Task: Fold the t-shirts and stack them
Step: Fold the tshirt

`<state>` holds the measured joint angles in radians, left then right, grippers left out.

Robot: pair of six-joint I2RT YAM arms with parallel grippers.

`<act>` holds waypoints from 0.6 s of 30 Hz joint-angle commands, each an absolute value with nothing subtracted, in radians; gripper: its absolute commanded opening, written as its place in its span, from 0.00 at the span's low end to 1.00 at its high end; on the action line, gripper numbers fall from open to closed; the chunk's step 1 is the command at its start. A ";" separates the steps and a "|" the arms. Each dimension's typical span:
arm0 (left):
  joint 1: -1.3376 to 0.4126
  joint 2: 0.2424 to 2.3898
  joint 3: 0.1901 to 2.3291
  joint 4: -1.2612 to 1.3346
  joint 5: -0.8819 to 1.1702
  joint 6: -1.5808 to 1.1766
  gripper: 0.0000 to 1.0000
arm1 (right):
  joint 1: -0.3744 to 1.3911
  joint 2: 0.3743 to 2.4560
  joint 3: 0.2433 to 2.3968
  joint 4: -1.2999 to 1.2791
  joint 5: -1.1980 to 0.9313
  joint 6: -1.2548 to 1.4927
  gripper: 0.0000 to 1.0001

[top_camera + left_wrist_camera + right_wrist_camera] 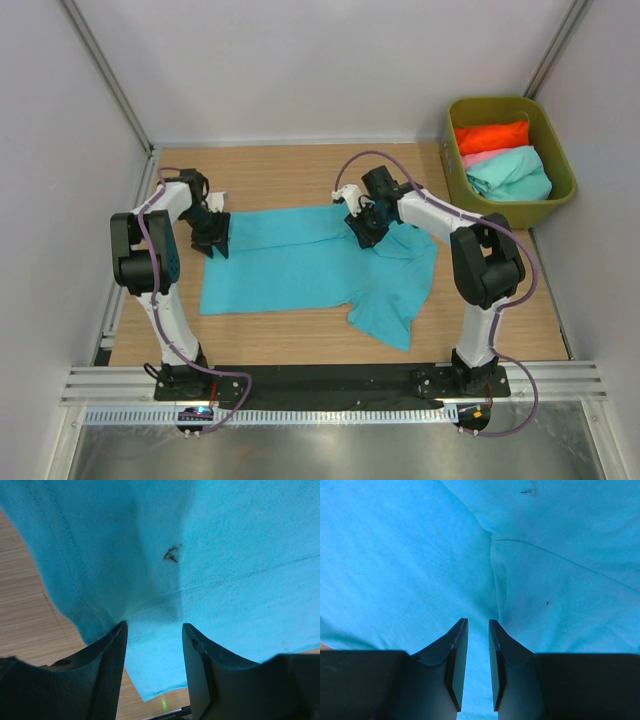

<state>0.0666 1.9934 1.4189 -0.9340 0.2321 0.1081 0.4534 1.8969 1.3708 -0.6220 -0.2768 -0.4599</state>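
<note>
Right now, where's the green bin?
In the top view, the bin sits at the far right corner of the table, holding the orange shirt, pink shirt and mint shirt.

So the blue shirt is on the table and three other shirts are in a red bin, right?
No, the bin is olive green, not red; the top view shows it. The blue shirt is on the table, and three other shirts are in the bin.

Beyond the left claw point(212, 238) and the right claw point(362, 228), bare worktop point(290, 180) gives open room. Far right of the right claw, the bin point(453, 150) blocks the far corner.
</note>
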 commanded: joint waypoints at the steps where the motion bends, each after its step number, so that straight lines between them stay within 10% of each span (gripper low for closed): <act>1: 0.066 1.948 1.424 -0.920 0.222 0.110 0.49 | 0.463 1.899 1.417 -0.629 -0.316 -0.446 0.29; 18: 0.064 1.956 1.428 -0.923 0.204 0.115 0.49 | 0.466 1.960 1.427 -0.594 -0.239 -0.445 0.29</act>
<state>0.0666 1.9934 1.4189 -0.9329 0.2153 0.1089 0.4622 1.9556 1.3842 -0.6266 -0.2695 -0.4526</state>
